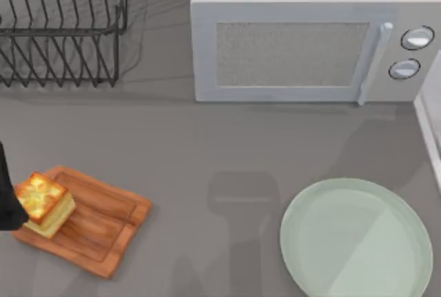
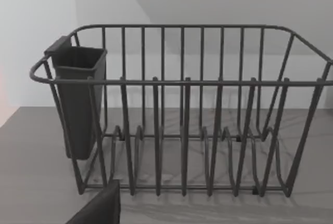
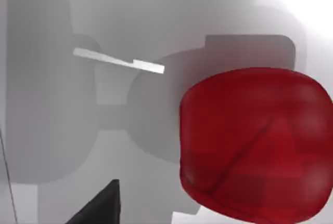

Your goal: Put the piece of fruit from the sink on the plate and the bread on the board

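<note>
With the bread (image 1: pixel 44 205) on the board (image 1: pixel 96 228) beside the left arm, the fruit (image 3: pixel 255 143) loomed close before the right gripper, grip state indeterminable; the fruit step was probably in hand, next calling for carriage to the bare plate (image 1: pixel 358 242).

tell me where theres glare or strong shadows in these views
Top view: soft arm-shaped shadows fall on the grey counter between the board and the plate. Right wrist view: bright glare washes out one corner, above the piece of fruit. Left wrist view: even light, faint shadows under the dish rack.
</note>
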`<state>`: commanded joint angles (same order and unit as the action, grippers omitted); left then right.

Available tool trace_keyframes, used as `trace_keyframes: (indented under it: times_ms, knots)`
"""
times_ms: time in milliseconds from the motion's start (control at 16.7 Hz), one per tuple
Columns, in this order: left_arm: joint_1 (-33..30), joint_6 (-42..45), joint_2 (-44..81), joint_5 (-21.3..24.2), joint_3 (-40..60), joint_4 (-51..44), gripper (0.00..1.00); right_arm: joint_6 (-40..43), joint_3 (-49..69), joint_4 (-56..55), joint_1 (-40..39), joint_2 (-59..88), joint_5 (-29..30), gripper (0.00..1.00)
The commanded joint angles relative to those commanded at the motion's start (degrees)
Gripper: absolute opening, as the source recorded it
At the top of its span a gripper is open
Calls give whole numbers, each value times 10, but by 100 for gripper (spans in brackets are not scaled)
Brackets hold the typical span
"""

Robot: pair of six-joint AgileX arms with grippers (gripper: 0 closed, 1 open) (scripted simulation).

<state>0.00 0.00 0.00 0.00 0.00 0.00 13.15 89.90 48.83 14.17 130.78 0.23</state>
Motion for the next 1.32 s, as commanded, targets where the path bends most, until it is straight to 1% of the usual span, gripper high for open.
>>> trace_keyframes:
  times_ms: [180, 300, 600, 1320]
  knots:
    - [0, 0, 0, 0, 0, 0, 100, -1, -35, -94, 1, 50, 1, 100]
    - [0, 0, 0, 0, 0, 0, 100, -1, -52, -128, 1, 75, 1, 100]
    - [0, 0, 0, 0, 0, 0, 100, -1, -58, -139, 1, 83, 1, 100]
    - [0, 0, 0, 0, 0, 0, 100, -1, -58, -139, 1, 83, 1, 10]
